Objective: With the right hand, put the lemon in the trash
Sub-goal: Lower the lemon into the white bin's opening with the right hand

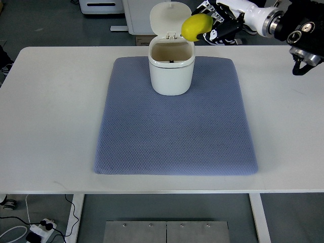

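A yellow lemon (196,27) is held in the air by my right hand (211,24), whose dark fingers are shut on it from the right. The arm reaches in from the upper right corner. The lemon hangs just above and behind the right rim of a white trash bin (171,71), which stands at the far middle of the blue mat (174,131) with its lid (169,17) flipped up and back. The bin's inside shows as a brownish hollow. My left arm does not show.
The mat lies on a white table (45,111). Behind the table stand white cabinets and a cardboard box. Cables and a power strip lie on the floor at the lower left.
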You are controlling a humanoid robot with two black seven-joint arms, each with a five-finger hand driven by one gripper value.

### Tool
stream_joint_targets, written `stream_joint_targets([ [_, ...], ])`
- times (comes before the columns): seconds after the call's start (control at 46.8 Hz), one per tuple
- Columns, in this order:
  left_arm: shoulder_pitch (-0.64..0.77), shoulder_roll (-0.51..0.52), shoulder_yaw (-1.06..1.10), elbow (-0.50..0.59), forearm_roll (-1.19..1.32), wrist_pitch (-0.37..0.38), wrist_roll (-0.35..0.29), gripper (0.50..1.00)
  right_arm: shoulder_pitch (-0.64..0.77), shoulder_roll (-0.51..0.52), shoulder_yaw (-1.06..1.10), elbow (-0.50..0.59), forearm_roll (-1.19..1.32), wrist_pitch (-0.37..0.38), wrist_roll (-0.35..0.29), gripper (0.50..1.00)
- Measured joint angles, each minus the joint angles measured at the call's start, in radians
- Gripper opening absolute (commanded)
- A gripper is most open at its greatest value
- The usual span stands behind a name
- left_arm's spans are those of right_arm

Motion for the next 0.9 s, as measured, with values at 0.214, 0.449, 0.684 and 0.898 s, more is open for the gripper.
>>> stream_joint_targets([
  [0.214, 0.001, 0.000, 0.000, 0.000, 0.000, 0.000, 0.000, 1.000, 0.001, 0.077, -0.008, -0.062, 0.003, 0.000, -0.018, 0.500],
  [0.449, 0.000, 0.000, 0.000, 0.000, 0.000, 0.000, 0.000, 1.000, 0.001, 0.141, -0.015, -0.110, 0.002, -0.001, -0.033, 0.500],
  [0.684, 0.000, 0.000, 0.000, 0.000, 0.000, 0.000, 0.000, 1.000, -0.014, 0.211, -0.017, -0.166, 0.001, -0.001, -0.045, 0.500],
  [0.898, 0.000, 0.000, 0.000, 0.000, 0.000, 0.000, 0.000, 1.000, -0.048, 0.257, -0.017, -0.221, 0.000, -0.001, -0.054, 0.520],
])
